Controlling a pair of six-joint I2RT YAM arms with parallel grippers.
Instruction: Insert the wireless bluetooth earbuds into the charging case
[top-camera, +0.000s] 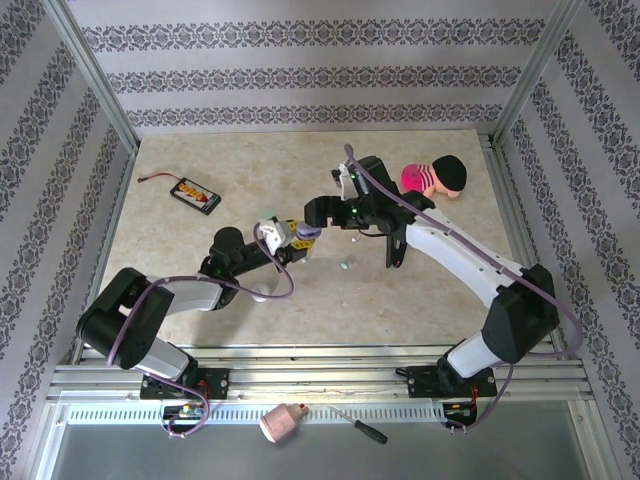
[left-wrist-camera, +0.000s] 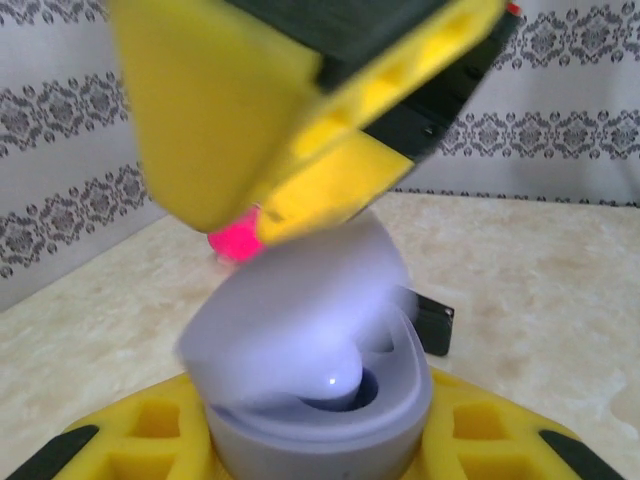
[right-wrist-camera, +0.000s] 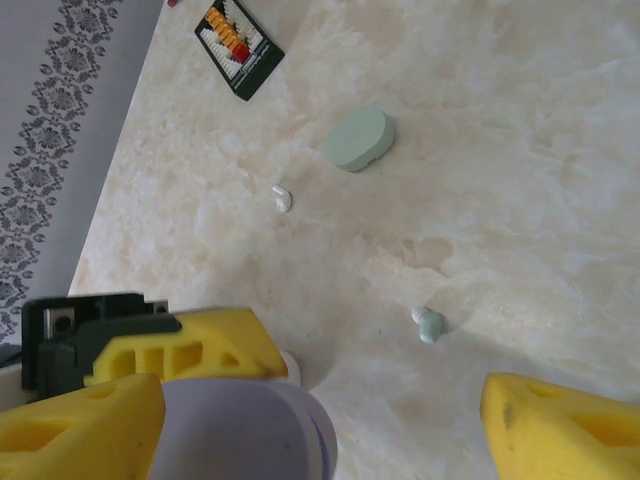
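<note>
My left gripper (left-wrist-camera: 320, 445) is shut on the lilac charging case (left-wrist-camera: 320, 400), holding it above the table with the lid tipped open. A lilac earbud (left-wrist-camera: 335, 382) sits in one well of the case. My right gripper (right-wrist-camera: 320, 425) hangs open just over the case (right-wrist-camera: 240, 435), and one of its yellow fingers (left-wrist-camera: 270, 120) looms above the lid. On the table lie a mint-green earbud (right-wrist-camera: 430, 326) and a whitish earbud (right-wrist-camera: 282, 198). From above, both grippers meet mid-table around the case (top-camera: 302, 236), with the mint earbud (top-camera: 343, 266) just to the right.
A mint-green case (right-wrist-camera: 360, 138) lies closed on the table beyond the loose buds. A black battery pack (top-camera: 196, 194) lies at the back left and a pink-and-black doll (top-camera: 437, 178) at the back right. A screwdriver (top-camera: 357, 425) rests on the front rail.
</note>
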